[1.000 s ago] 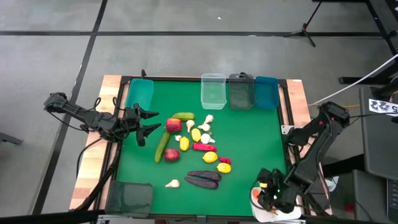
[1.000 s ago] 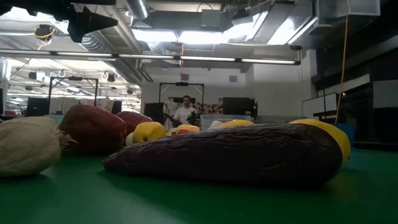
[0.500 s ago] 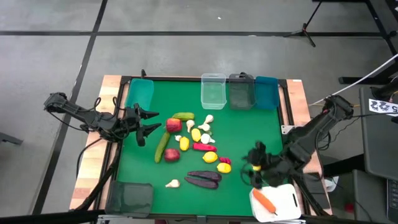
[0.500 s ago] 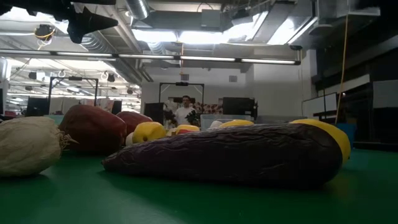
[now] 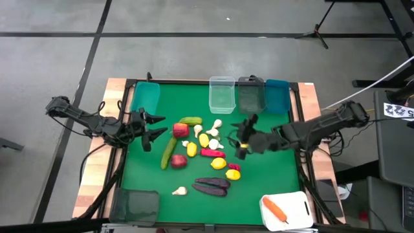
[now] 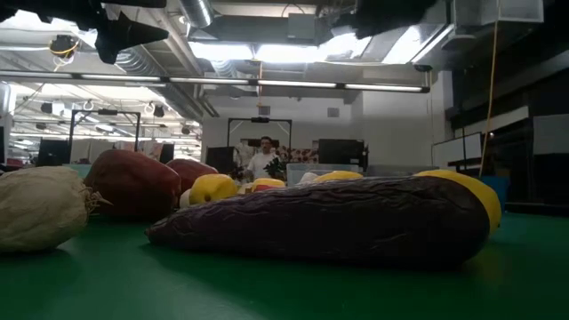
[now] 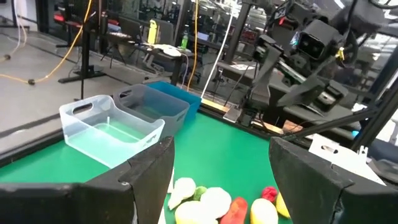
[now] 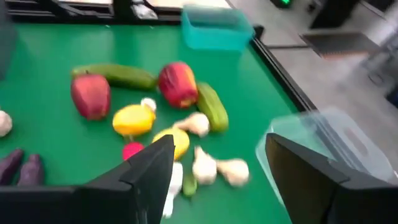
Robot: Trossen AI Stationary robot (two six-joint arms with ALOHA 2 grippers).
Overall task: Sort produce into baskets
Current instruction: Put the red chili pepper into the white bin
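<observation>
Produce (image 5: 202, 152) heaped mid-table: two apples, two cucumbers, two eggplants.

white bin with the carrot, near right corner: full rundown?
The white bin is a small opaque plastic tray, rectangular with rounded corners, lying slightly skewed at the table's near right corner, partly over the green mat's edge. Inside lies one orange carrot, diagonal, toward the bin's left side; the rest of its floor is bare. Nothing else touches it. The open right claw hangs well away over the mat, near the produce pile.
</observation>
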